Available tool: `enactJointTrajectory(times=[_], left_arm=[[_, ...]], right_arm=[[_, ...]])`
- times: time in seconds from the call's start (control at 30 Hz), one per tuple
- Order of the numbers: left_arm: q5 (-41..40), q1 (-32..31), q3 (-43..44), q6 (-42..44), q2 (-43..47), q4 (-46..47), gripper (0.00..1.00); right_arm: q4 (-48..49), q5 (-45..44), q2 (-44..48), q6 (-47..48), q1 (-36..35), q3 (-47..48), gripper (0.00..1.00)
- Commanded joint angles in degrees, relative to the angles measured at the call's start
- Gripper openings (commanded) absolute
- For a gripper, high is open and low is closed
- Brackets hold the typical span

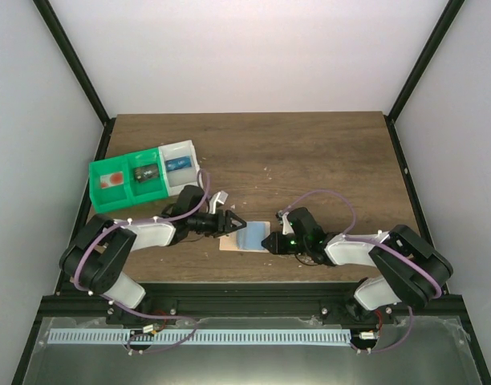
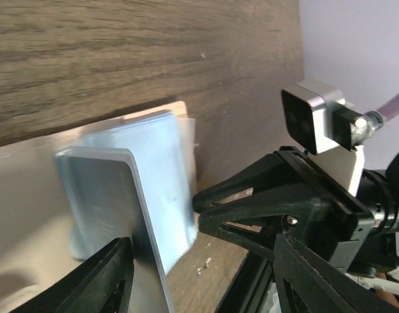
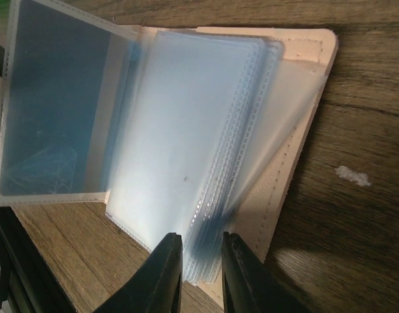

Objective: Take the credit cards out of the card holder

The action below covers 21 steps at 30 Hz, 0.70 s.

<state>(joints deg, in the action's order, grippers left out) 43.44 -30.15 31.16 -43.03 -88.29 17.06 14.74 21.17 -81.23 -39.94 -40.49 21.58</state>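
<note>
The right gripper is working nearest the bases. Its jaws are standing almost together, pinching the lower edge of the clear sleeve stack of the card holder, which is lying open on the table between the two grippers. The credit cards are sitting inside those sleeves, showing bluish through the plastic; none is visible out on the wood. Just beyond, the left gripper is facing the right one with its jaws well apart, and one raised sleeve leaf is standing between them unclamped. The step in hand is judged to be isolating one leaf so that a card can be drawn out. To do it well, the right gripper should be pinning the stack down while the left is closing on a card's exposed edge only, not on plastic, and pulling toward the sleeve's open end. Pinching several leaves together is likely to lift the whole holder. At the far left, the green bin and white bin are standing well apart from the work.
</note>
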Motion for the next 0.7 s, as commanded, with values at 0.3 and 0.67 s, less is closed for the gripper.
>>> enactJointTrajectory(times=[0.3,0.67], left_arm=[[2.0,-2.9,3.5,-2.7,-1.7,3.3,0.61],[3.0,-3.3,3.5,-3.7,-3.6,5.5,0.61]], right_arm=[[0.6,-2.2,0.2,-0.1,-0.5,-0.3,0.19],[-0.2,-3.3,0.8,-0.3,-0.5,0.0,0.2]])
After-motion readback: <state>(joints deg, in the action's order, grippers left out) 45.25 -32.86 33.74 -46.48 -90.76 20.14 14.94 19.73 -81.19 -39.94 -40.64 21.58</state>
